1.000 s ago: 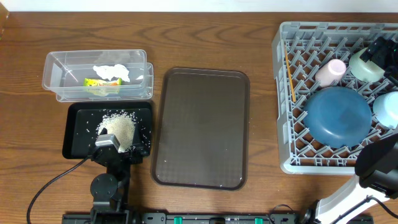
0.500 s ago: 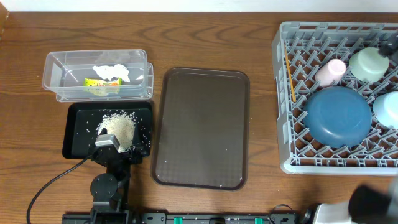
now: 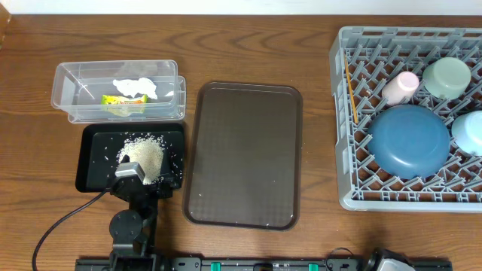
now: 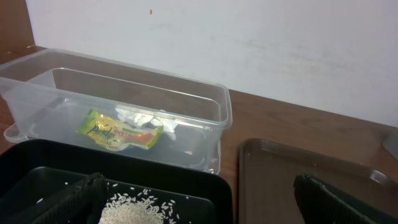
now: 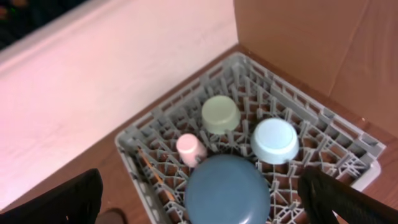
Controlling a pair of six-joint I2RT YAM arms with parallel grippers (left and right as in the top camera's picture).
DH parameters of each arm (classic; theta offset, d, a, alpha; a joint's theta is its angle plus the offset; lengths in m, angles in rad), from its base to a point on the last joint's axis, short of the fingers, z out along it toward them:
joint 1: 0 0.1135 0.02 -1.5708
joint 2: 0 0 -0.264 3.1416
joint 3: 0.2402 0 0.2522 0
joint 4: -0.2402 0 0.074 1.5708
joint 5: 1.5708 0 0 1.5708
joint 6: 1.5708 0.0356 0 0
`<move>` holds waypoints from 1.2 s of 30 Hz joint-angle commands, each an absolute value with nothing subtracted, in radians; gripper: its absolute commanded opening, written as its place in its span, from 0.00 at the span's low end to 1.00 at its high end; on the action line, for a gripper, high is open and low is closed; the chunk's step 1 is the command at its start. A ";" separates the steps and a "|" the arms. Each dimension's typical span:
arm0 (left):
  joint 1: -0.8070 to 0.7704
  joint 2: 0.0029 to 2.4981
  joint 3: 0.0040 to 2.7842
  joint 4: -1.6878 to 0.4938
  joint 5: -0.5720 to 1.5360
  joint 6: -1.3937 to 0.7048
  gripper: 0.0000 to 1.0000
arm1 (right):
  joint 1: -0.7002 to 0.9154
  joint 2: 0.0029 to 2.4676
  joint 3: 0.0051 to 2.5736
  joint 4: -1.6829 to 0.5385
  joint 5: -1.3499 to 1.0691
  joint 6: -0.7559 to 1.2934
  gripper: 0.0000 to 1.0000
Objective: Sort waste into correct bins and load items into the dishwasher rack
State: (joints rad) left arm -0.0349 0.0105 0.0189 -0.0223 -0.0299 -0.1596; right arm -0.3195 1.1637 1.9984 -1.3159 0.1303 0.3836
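Observation:
The grey dishwasher rack (image 3: 343, 113) at the right holds the dark-blue bowl (image 3: 410, 141), the mint-green bowl (image 3: 447, 77), the light-blue bowl (image 3: 470, 132), the pink cup (image 3: 400, 86) and the wooden stick (image 3: 350, 94). The clear tub (image 3: 71, 79) holds the snack wrapper (image 3: 123, 98) and the tissue (image 3: 135, 86). The rice (image 3: 144, 155) lies in the black tray (image 3: 90, 162). My left gripper (image 3: 147, 181) is open and empty at the tray's near edge, with the rice (image 4: 134, 211) between its fingers. My right gripper (image 5: 202, 205) is open and empty, high above the rack (image 5: 134, 146).
The large dark-brown serving tray (image 3: 245, 154) lies bare between the bins and the rack. A white wall stands behind the tub in the left wrist view. A cardboard panel (image 5: 323, 50) rises beyond the rack. My right arm is outside the overhead view.
My right arm has drawn back from the rack's far right corner and left the overhead view. The mint-green bowl now shows uncovered in the rack. The left arm has not moved.

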 commanded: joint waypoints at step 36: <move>-0.035 0.004 0.004 -0.067 -0.061 -0.150 0.98 | 0.100 0.062 0.005 0.165 -0.131 0.374 0.99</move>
